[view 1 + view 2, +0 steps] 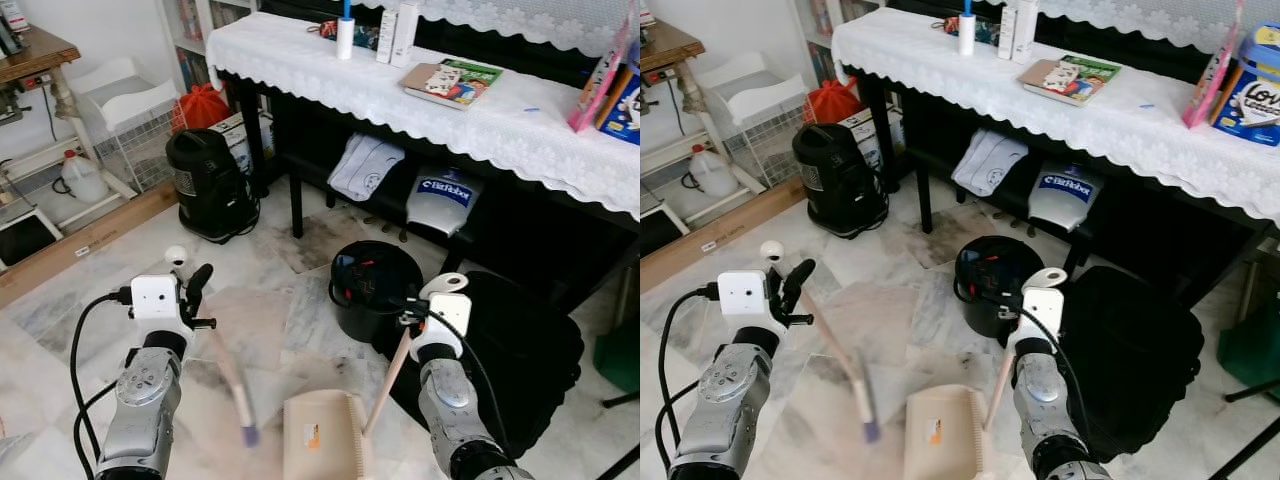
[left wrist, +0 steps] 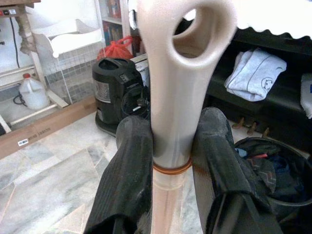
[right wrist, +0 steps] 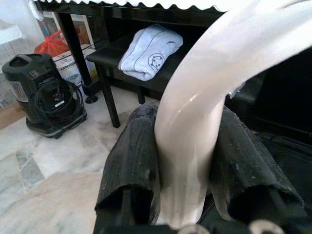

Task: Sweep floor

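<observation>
While head cam blurs broom, wrist cams show left gripper clamping it, right gripper clamping dustpan handle.

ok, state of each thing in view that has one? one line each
left gripper: shut on broom handle
broom: tilted, head down at the floor, blurred
right gripper: shut on dustpan handle
dustpan: resting on the floor, handle angled up
black bin: open, stuff inside
vacuum: upright on the floor, cord coiled on it
book: closed, flat on the white cloth
</observation>
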{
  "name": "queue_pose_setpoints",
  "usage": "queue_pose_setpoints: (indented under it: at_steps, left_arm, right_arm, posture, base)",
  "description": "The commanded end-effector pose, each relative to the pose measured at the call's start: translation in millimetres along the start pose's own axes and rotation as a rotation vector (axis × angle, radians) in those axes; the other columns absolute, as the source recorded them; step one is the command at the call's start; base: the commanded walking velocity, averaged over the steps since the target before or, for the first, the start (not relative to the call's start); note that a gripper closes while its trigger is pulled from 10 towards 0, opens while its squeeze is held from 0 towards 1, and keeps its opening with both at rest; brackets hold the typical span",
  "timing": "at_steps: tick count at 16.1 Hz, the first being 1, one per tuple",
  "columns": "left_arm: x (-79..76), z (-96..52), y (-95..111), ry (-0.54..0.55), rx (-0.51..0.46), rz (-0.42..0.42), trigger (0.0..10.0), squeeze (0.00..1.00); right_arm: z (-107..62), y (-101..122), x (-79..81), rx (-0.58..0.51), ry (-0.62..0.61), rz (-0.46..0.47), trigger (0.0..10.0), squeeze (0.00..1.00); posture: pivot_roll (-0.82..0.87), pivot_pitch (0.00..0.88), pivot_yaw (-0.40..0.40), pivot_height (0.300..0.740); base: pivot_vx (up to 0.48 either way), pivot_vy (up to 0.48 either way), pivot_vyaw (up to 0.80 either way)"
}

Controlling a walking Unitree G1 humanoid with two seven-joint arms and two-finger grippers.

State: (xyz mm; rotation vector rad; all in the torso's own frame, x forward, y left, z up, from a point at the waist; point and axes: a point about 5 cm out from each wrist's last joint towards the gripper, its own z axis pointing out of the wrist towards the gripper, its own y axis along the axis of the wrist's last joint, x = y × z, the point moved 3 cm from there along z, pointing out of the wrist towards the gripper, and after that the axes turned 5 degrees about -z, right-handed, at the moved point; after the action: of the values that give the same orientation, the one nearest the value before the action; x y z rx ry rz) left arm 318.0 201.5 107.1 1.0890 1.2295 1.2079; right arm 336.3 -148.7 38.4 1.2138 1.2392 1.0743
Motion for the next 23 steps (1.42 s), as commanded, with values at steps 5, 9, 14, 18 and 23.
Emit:
queue_pose_setpoints:
  at_steps: [5, 9, 14, 18, 23]
  left_arm:
    - [-6.0, 2.3, 12.6, -0.022, -0.068, 0.024, 10.0, 0.00]
    - [-10.2, 2.0, 9.6, -0.032, -0.064, 0.029, 10.0, 0.00]
    - [-12.1, 1.1, 6.6, -0.042, -0.054, 0.030, 10.0, 0.00]
    - [-12.8, -1.6, 1.5, -0.071, -0.023, 0.030, 10.0, 0.00]
    - [-11.1, -4.7, -4.2, -0.089, 0.007, 0.030, 10.0, 0.00]
  right_arm:
    - [6.2, 17.8, -13.0, -0.087, -0.020, -0.061, 10.0, 0.00]
    - [7.8, 32.1, -23.0, -0.156, -0.031, -0.179, 10.0, 0.00]
    - [-0.5, 24.1, -18.8, -0.157, 0.002, -0.277, 10.0, 0.00]
    - [-8.6, 11.8, -13.9, -0.132, 0.031, -0.331, 10.0, 0.00]
    - [-16.2, 2.0, -6.9, -0.127, 0.083, -0.400, 10.0, 0.00]
  posture:
    - [0.10, 0.084, 0.000, 0.740]
    - [0.09, 0.084, -0.006, 0.740]
    - [0.09, 0.089, -0.010, 0.740]
    - [0.09, 0.097, -0.007, 0.740]
    - [0.10, 0.104, -0.003, 0.740]
  base:
    - [0.000, 0.000, 0.00]
    - [0.000, 0.000, 0.00]
    - [0.000, 0.000, 0.00]
    - [0.000, 0.000, 0.00]
    - [0.000, 0.000, 0.00]
